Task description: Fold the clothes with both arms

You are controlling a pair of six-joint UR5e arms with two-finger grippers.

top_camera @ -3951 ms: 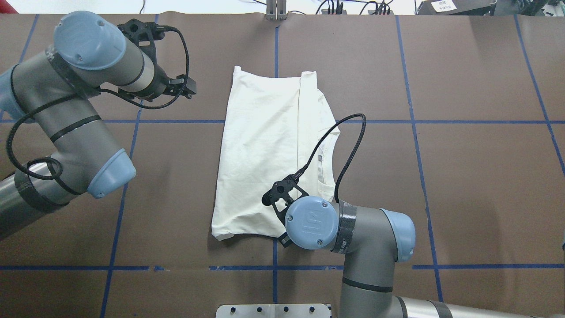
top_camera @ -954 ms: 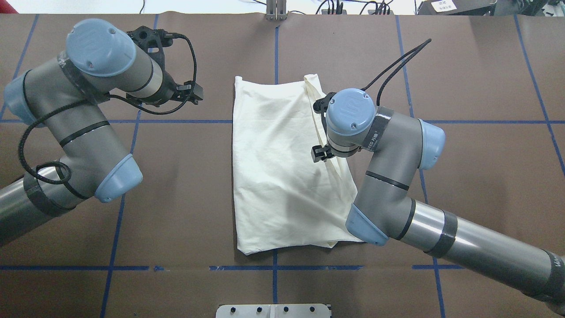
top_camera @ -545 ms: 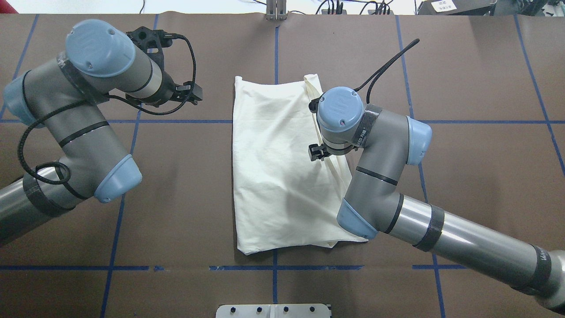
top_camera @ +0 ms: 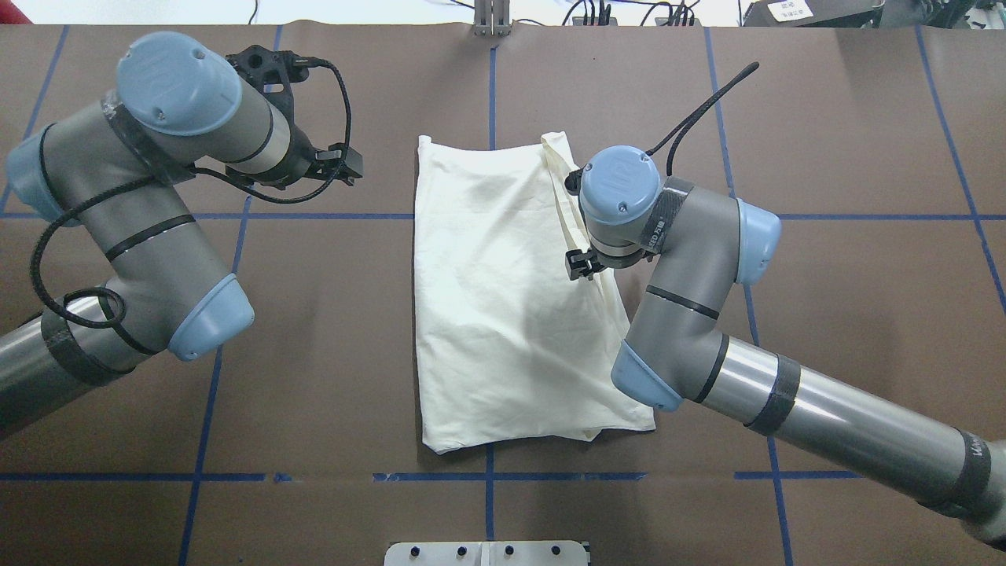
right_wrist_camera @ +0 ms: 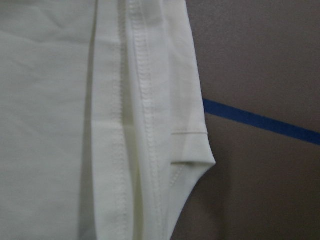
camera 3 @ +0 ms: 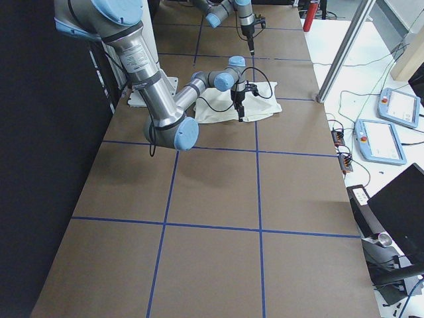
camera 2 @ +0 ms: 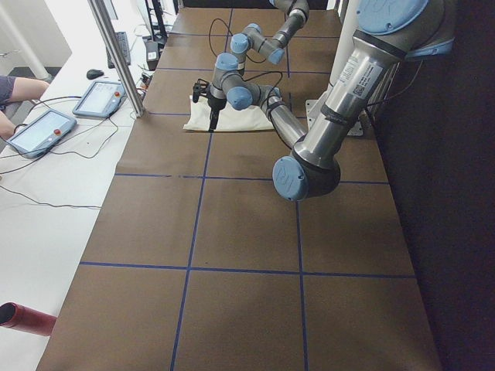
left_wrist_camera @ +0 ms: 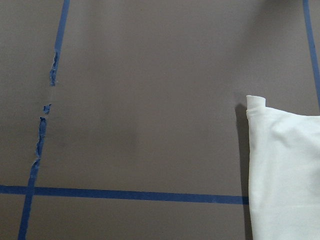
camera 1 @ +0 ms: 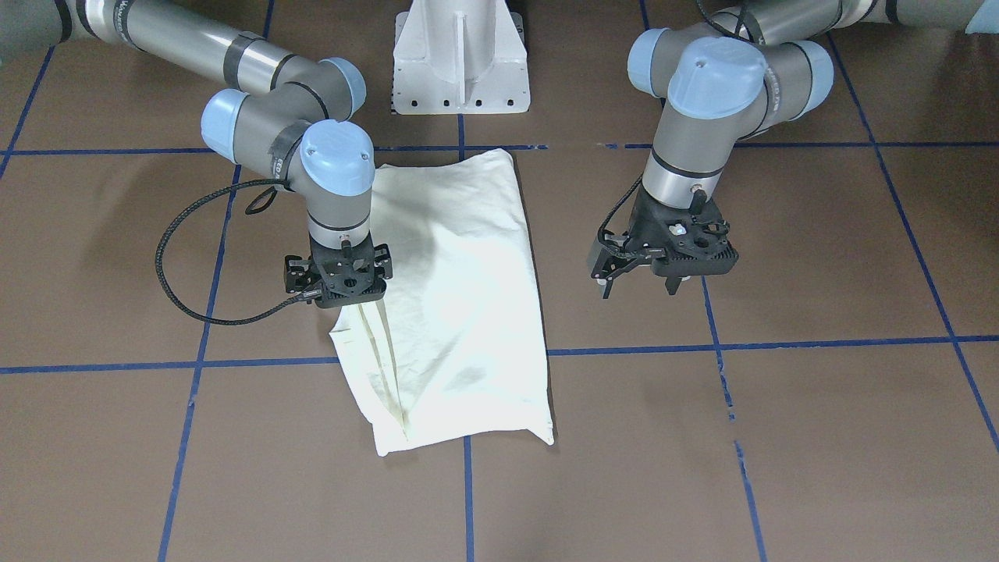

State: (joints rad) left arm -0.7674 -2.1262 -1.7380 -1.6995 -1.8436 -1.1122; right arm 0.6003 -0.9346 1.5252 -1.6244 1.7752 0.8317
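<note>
The cream shirt (top_camera: 495, 314) lies folded into a long rectangle at the table's middle, plain side up; its print is hidden. It also shows in the front view (camera 1: 460, 297). My right gripper (camera 1: 347, 300) points straight down just over the shirt's folded edge on the robot's right, jaws apart. In the overhead view its wrist hides most of it (top_camera: 581, 266). The right wrist view shows that stitched edge (right_wrist_camera: 145, 125) close up. My left gripper (camera 1: 638, 290) is open and empty above bare table, left of the shirt (top_camera: 350, 167). The left wrist view shows a shirt corner (left_wrist_camera: 285, 170).
The brown table (top_camera: 825, 314) carries a grid of blue tape lines. The white pedestal base (camera 1: 460, 58) stands at the robot's side. Beyond the far edge are a metal post (camera 2: 116, 54) and teach pendants (camera 3: 377, 139) on a white bench.
Over four seconds my right arm went from the shirt's near end to its far right edge, and the collar side got folded in. Lately that gripper shifted slightly right; shirt and left arm stayed still.
</note>
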